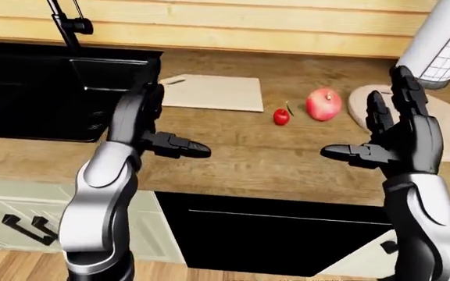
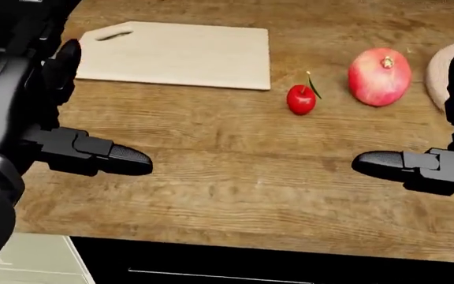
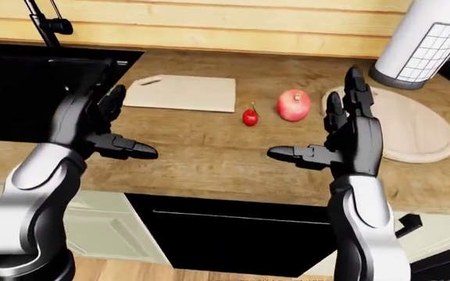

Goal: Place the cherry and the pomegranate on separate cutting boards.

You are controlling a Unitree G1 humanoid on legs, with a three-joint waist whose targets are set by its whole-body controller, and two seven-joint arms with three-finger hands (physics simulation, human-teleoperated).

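We hold our left hand [image 3: 104,132] and right hand [image 3: 342,140] raised over the wooden counter [image 2: 235,177], fingers spread and gripping nothing, while the cherry [image 2: 301,99] lies just left of the pomegranate [image 2: 379,77], both bare on the wood. Measured from that pomegranate, the rectangular cutting board [image 2: 176,54] sits well to its left and the round cutting board [image 3: 409,126] just to its right. We judge the cherry light, slick and easily bruised, best pinched gently across its body, and the pomegranate heavier, firm and prone to rolling, best cupped around its widest part.

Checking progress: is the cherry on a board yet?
No. The cherry lies on bare counter, between both boards, touching neither.
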